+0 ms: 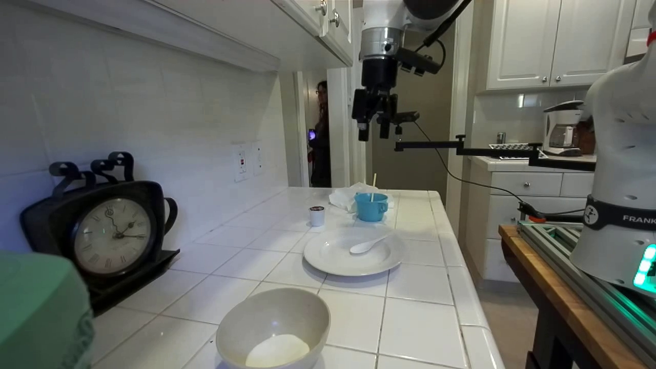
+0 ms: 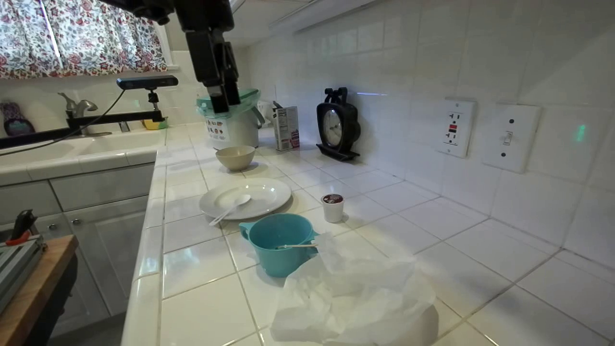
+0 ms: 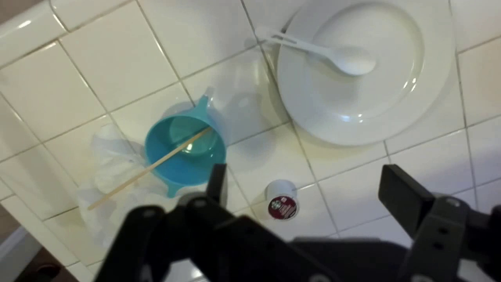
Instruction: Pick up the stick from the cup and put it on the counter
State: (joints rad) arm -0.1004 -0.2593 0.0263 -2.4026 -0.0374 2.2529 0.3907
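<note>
The small light-blue cup [image 1: 370, 210] stands upright on the white tiled counter [image 1: 420, 328], and also shows in an exterior view [image 2: 281, 262] and the wrist view [image 3: 191, 169]. The thin pale wooden stick [image 3: 149, 167] leans in it, one end inside and the other past the rim; it shows in both exterior views [image 1: 374, 180] [image 2: 299, 246]. My gripper [image 1: 374, 132] is open and empty, high above the counter. In the wrist view the jaws [image 3: 303, 178] are wide apart, pointing down, with the cup to the left of them.
A white plate [image 3: 430, 78] with a white spoon [image 3: 352, 60] lies beside the cup. A small white pod with a dark red lid [image 3: 282, 206] and crumpled white paper [image 2: 355, 298] are close by. A bowl [image 1: 274, 323] and a clock [image 1: 113, 236] stand farther along. Cabinets [image 1: 307, 15] hang above.
</note>
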